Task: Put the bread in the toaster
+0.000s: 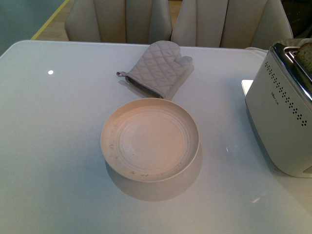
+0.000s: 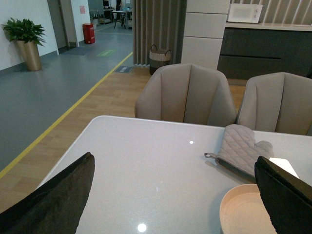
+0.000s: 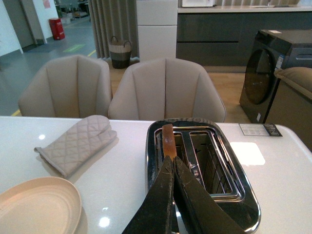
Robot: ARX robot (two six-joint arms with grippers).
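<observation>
The white toaster (image 1: 282,112) stands at the table's right edge, its chrome top (image 3: 234,195) seen from above in the right wrist view. The bread (image 3: 168,140) stands on edge in the slot nearer the mitt, brown crust poking out; its top also peeks out as bread (image 1: 305,56) in the front view. My right gripper (image 3: 171,160) is shut, its tips lining up with the crust in its own view; whether they touch it I cannot tell. My left gripper (image 2: 170,195) is open over the table's left part, holding nothing. Neither gripper shows in the front view.
A round cream plate (image 1: 150,140) sits mid-table with nothing on it. A quilted grey oven mitt (image 1: 158,68) lies behind it. Beige chairs (image 1: 122,19) line the far edge. The toaster's second slot (image 3: 209,161) holds nothing.
</observation>
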